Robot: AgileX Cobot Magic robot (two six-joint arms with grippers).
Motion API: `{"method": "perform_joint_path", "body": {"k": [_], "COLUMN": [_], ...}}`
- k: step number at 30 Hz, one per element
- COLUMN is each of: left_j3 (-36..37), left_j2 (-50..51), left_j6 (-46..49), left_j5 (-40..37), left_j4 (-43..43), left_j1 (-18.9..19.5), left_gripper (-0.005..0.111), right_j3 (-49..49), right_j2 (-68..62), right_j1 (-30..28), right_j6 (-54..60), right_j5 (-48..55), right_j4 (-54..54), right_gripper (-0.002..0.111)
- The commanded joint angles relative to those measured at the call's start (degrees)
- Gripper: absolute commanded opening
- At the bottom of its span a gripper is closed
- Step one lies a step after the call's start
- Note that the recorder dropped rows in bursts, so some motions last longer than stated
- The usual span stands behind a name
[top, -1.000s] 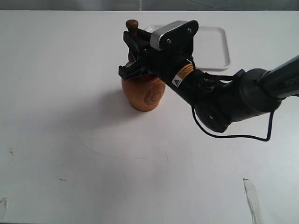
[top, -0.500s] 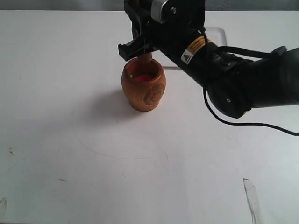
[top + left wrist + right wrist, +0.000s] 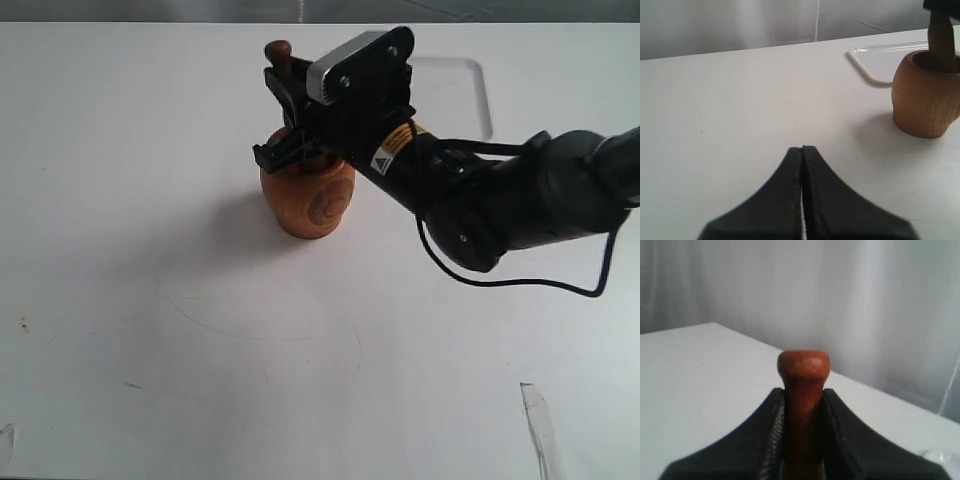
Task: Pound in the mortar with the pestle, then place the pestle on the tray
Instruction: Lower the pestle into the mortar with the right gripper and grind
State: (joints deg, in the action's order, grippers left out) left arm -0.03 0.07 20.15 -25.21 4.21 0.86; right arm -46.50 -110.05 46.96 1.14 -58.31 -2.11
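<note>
The orange-brown wooden mortar (image 3: 310,195) stands upright on the white table, also seen as the mortar (image 3: 925,97) in the left wrist view. My right gripper (image 3: 290,115) is shut on the dark brown pestle (image 3: 281,52), which stands upright with its lower end down inside the mortar and its knob on top. In the right wrist view the pestle (image 3: 803,375) sits clamped between the black fingers (image 3: 769,425). The white tray (image 3: 455,90) lies behind the mortar, partly hidden by the arm. My left gripper (image 3: 802,150) is shut, with nothing in it, and out of the exterior view.
The right arm (image 3: 500,195) and its cable stretch from the right edge across the tray's front. A strip of clear tape (image 3: 540,425) lies near the table's front right. The tray's corner (image 3: 880,57) shows just behind the mortar.
The right gripper lifted the pestle up out of the mortar half a second ago, and has now come back down so its thick end is inside again.
</note>
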Motion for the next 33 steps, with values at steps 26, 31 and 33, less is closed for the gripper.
{"method": "perform_joint_path", "body": {"k": [26,31,33], "left_j3": [0.03,0.03,0.03], "left_j2": [-0.07,-0.07,-0.07], "left_j6": [-0.47,-0.47,-0.47], "left_j5": [0.17,0.17,0.17], "left_j4": [-0.42,-0.42,-0.42], "left_j1": [-0.44,-0.44,-0.44], "left_gripper": [0.000,0.000,0.000], "right_j3": [0.02,0.02,0.02], "right_j2": [-3.14,4.96,7.44], "right_j1": [-0.15,-0.15,-0.15], "right_j6": [-6.36,-6.36,-6.36], "right_j5": [-6.32,-6.92,-6.28], "right_j4": [-1.83,-1.83,-1.83], "right_gripper": [0.000,0.000,0.000]}}
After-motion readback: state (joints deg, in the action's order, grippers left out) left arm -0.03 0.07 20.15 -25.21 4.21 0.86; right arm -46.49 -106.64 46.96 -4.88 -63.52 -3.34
